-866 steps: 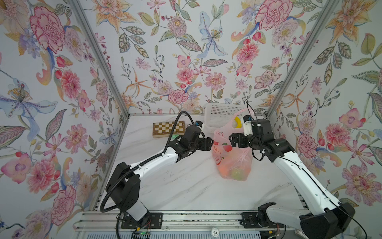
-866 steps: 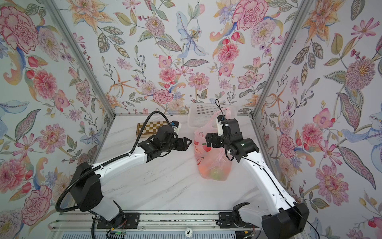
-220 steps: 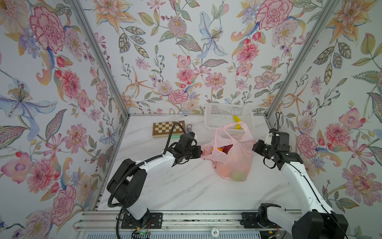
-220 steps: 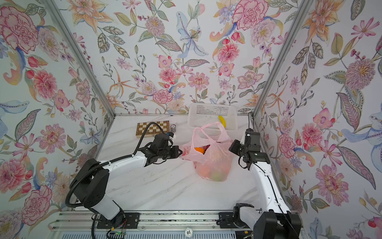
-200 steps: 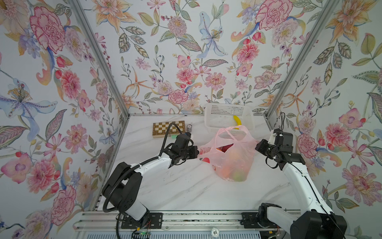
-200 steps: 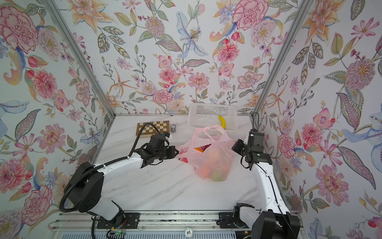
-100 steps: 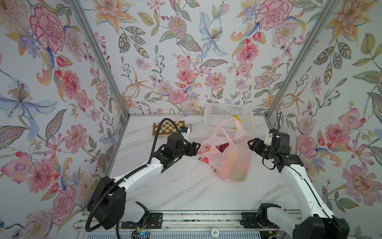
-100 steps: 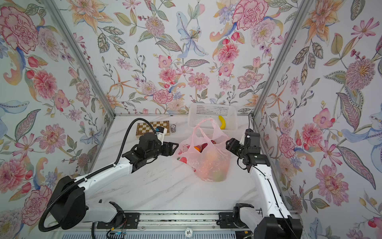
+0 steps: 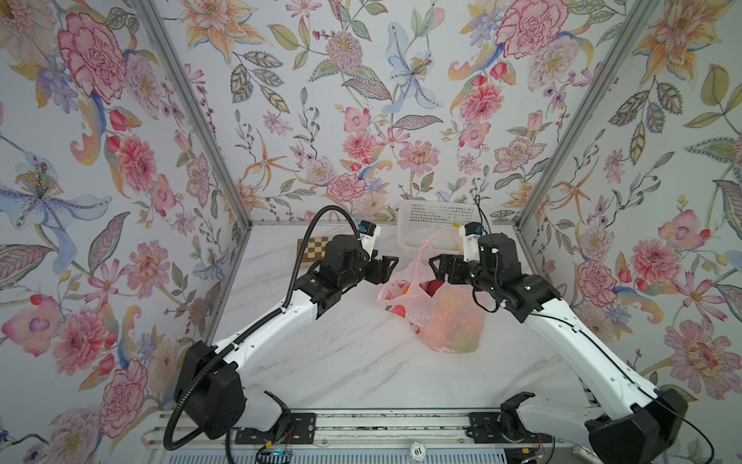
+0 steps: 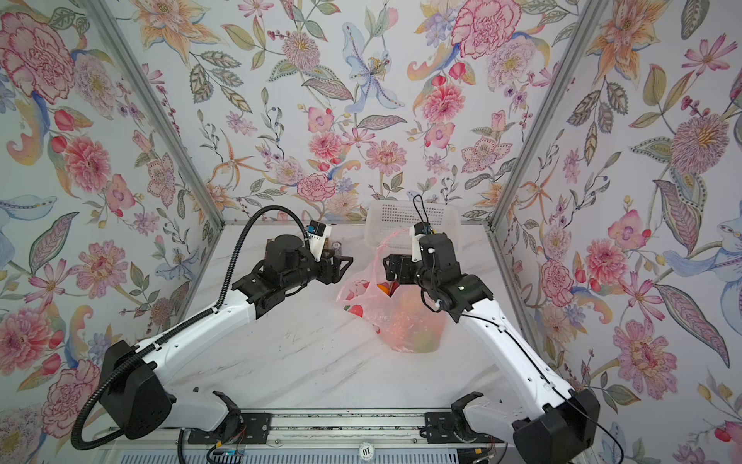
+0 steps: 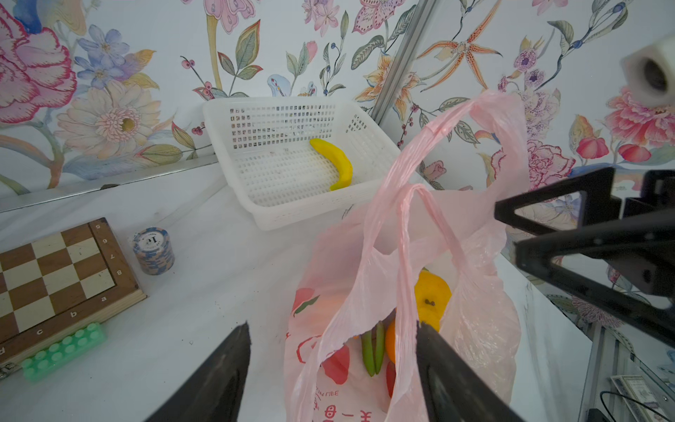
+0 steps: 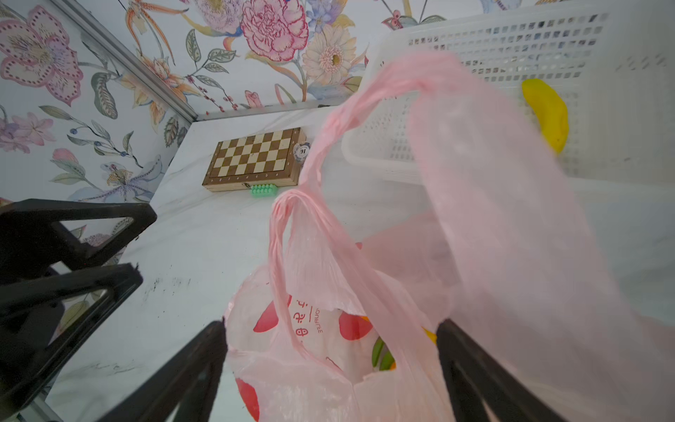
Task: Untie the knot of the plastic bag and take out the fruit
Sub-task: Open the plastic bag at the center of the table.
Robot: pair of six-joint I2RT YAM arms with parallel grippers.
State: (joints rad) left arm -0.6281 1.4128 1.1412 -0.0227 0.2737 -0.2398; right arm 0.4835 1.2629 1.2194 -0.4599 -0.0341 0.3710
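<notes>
Left gripper (image 9: 388, 268) and right gripper (image 9: 435, 270) spread wide, gripping nothing (flanking the handles); pink plastic bag (image 9: 445, 317) upright, mouth up.

a, b, c and 6, 7, 8 on chessboard (image 11: 62, 288) rim, 10 on front rail disc (image 9: 417, 450)

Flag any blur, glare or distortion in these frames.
Right wrist view: the plastic bag is smeared at its handle nearest the lens, the chessboard sharp. Left wrist view: basket and banana crisp. Both top views: even light, no glare, wide-angle lean in the wall posts.
</notes>
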